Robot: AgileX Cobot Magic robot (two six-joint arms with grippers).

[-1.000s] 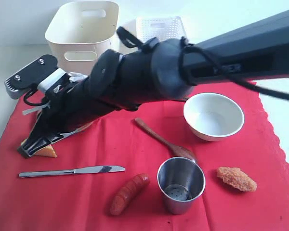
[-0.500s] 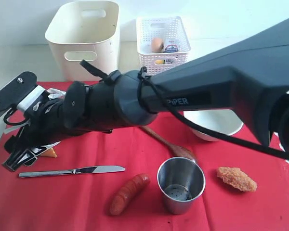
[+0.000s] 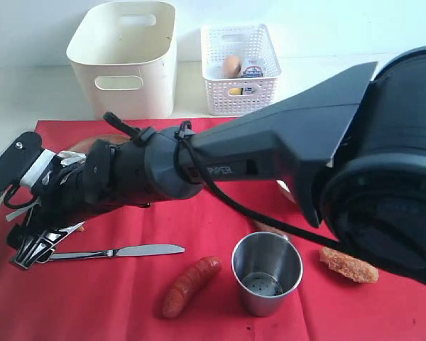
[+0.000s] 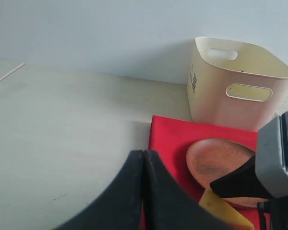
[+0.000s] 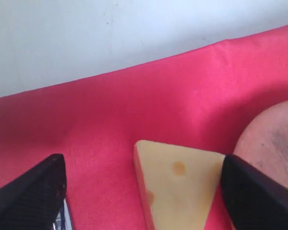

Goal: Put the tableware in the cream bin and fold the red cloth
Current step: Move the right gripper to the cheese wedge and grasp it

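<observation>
**Right gripper at the knife's handle end, with cheese between its fingers**

I start at the left of the scene. The right gripper (image 3: pixel 28 245) reaches across the middle and hangs low over the left edge of the red cloth (image 3: pixel 128 305). Its tips are at the handle end of the steel table knife (image 3: pixel 121 251).

The knife lies flat on the cloth. Its long axis runs left to right, handle left and blade right, roughly in line with the reaching forearm.

In the right wrist view the fingers (image 5: pixel 33 196) are spread wide with nothing gripped. The cheese wedge (image 5: pixel 177 187) lies between them, and only a sliver of steel shows beside one finger. I judge the opening sits far of the knife, over the food item. A knife pick would need the gripper brought nearer and the fingers set across the handle.

The left gripper (image 4: pixel 143 191) has its fingers pressed together on nothing. It hangs over bare table left of the cloth and does not appear in the exterior view. I judge the right gripper the nearer to the knife.

The round brown plate (image 4: pixel 216 160) lies just far of the cheese, partly under the arm. The cream bin (image 3: pixel 124 57) stands beyond it, off the cloth's far edge.

Further right, the sausage (image 3: pixel 192 284) and then the steel cup (image 3: pixel 266 273) stand on the near cloth, well apart from either gripper.
</observation>
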